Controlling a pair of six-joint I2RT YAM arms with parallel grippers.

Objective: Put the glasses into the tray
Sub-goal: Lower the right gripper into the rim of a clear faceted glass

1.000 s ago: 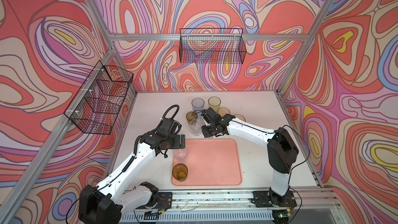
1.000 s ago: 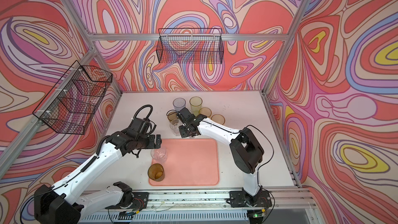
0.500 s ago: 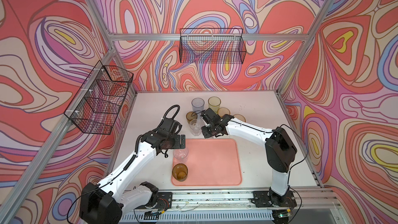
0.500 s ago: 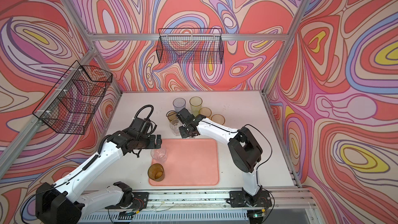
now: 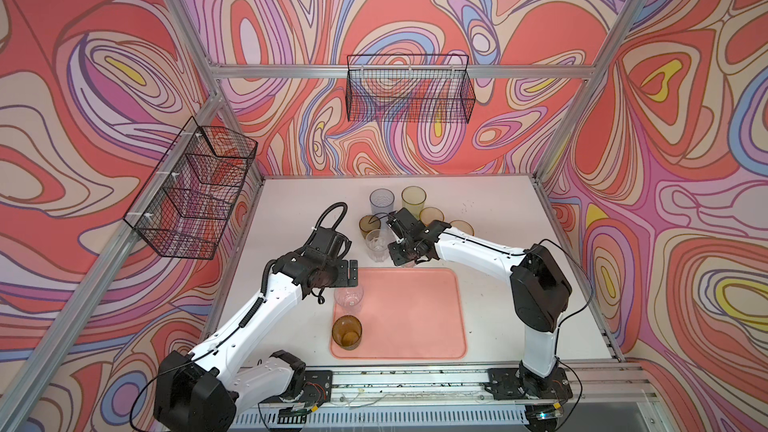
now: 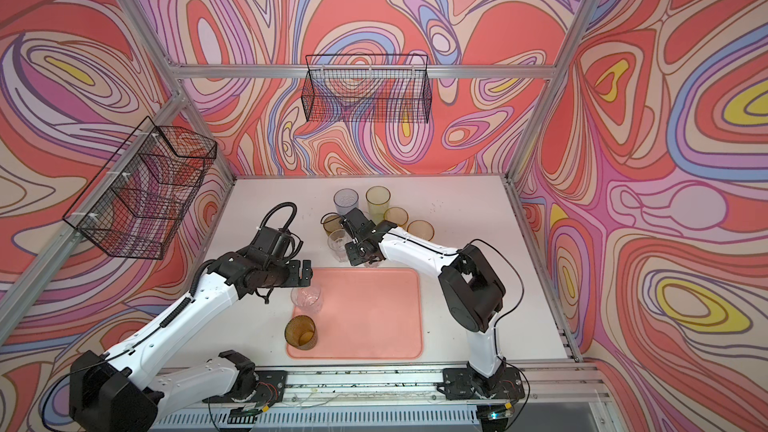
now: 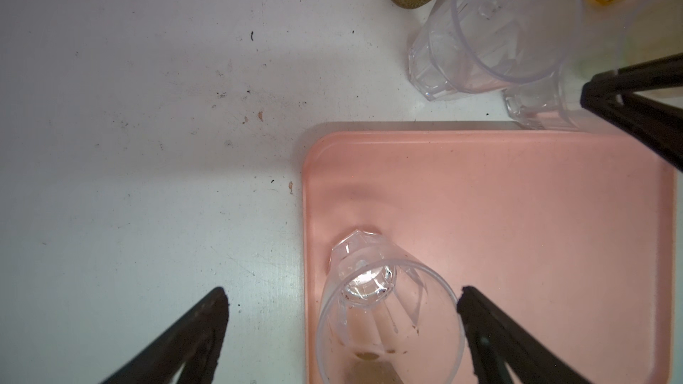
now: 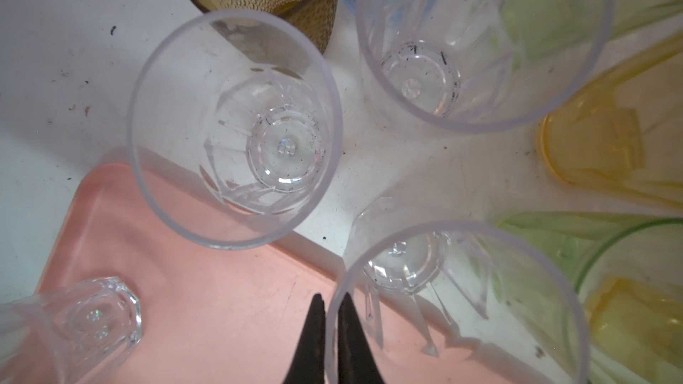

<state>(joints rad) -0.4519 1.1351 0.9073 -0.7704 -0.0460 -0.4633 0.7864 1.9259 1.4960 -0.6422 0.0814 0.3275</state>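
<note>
The salmon-pink tray (image 5: 415, 313) lies at the front middle of the table. A short brown glass (image 5: 347, 332) and a clear faceted glass (image 5: 348, 299) stand along its left side. My left gripper (image 7: 342, 295) hangs open over that clear glass (image 7: 388, 326), one finger on each side of it. My right gripper (image 8: 330, 312) is shut on the rim of another clear faceted glass (image 8: 443, 308) that stands just past the tray's far edge (image 8: 314, 249). In both top views the right gripper (image 5: 405, 253) covers most of this glass.
More glasses cluster behind the tray: a clear one (image 5: 376, 243), a brown one (image 5: 368, 224), a pale blue one (image 5: 381, 201), a tall yellow-green one (image 5: 413, 199) and orange ones (image 5: 431, 216). Black wire baskets hang on the back wall (image 5: 409, 93) and left wall (image 5: 191, 193).
My right gripper's jaws have closed onto the clear glass's rim. The left arm has stayed over the tray with its jaws wide.
</note>
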